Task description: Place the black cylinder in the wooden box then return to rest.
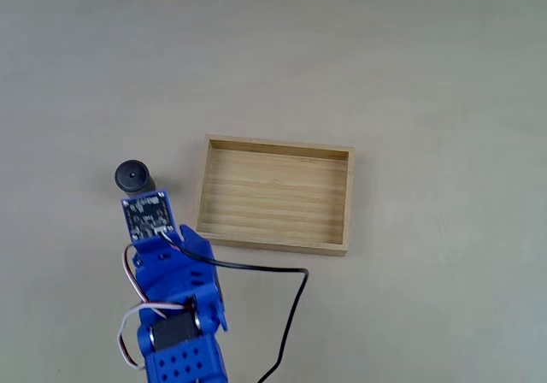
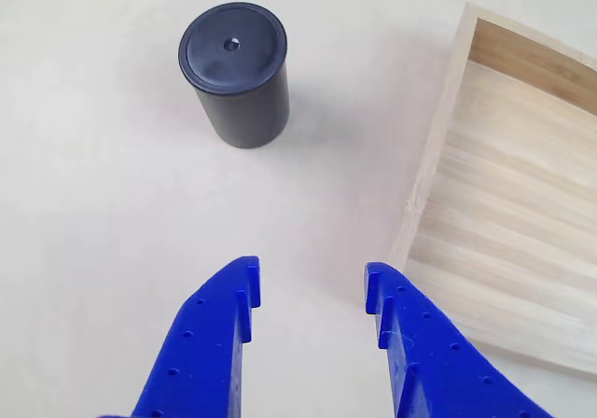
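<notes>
The black cylinder (image 2: 233, 71) stands upright on the table ahead of the gripper (image 2: 310, 285) and off to its left in the other view, so its long axis is vertical and its round dimpled top faces up. The blue fingers (image 2: 229, 299) are spread to a moderate gap, wider than nothing yet empty, touching neither the cylinder nor anything else. The wooden box (image 2: 438, 147) lies to the gripper's right, its near wall just beside the right finger, its floor bare. In the fixed view the cylinder (image 1: 133, 177) sits just beyond the arm's tip, with the box (image 1: 275, 144) well clear of it. The grasp looks not yet begun; reaching forward and leftward seems the likely need
</notes>
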Tool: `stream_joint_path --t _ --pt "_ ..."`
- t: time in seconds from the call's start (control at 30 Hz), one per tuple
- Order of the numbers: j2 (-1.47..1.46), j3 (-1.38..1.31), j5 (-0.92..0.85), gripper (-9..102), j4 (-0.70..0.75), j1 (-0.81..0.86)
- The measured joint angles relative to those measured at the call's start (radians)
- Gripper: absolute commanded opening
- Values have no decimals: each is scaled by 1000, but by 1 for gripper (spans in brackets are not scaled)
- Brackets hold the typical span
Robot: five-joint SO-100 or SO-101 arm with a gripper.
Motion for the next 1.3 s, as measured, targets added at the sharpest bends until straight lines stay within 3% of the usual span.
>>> stream_joint_path --t 0.27,1.3 --pt "161 -114 3 30 -66 3" --pt "568 -431 18 30 -133 -31"
